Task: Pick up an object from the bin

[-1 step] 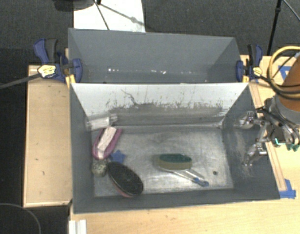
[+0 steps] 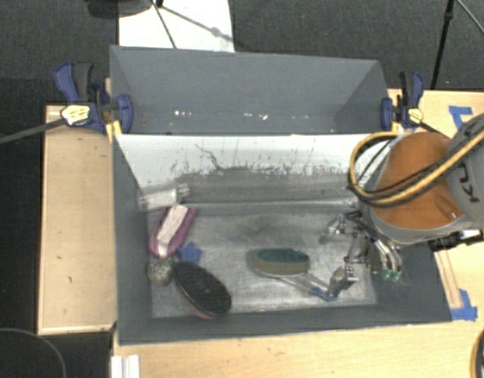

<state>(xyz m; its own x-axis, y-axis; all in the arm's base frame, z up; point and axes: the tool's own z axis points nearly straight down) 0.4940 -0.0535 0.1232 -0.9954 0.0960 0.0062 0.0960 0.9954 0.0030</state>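
Quick status from my end. My gripper is down low over the right part of the bin, close to the floor, with my orange wrist cover and its looped cables bulking up right behind it. Honestly can't tell whether the gripper is open or closed from this angle, and I don't see anything in it.

Closest thing to me is the green oval thing, dark green on top with a pale rim, lying flat just beside my gripper toward the middle of the bin. A thin grey stem with a blue tip runs from it to just beside my gripper; I can't say if we're touching.

Everything else is well away from me on the far side of the bin: a black oval brush, a pink and purple piece, a small blue bit, a mottled grey lump and a clear tube lying along the foot of the back wall.

The floor is dull grey metal, scuffed and smeared in the middle. The sloped back wall is paler with dark scratches. Around the bin the room floor is dark, with a black cable trailing in and a white sheet behind.
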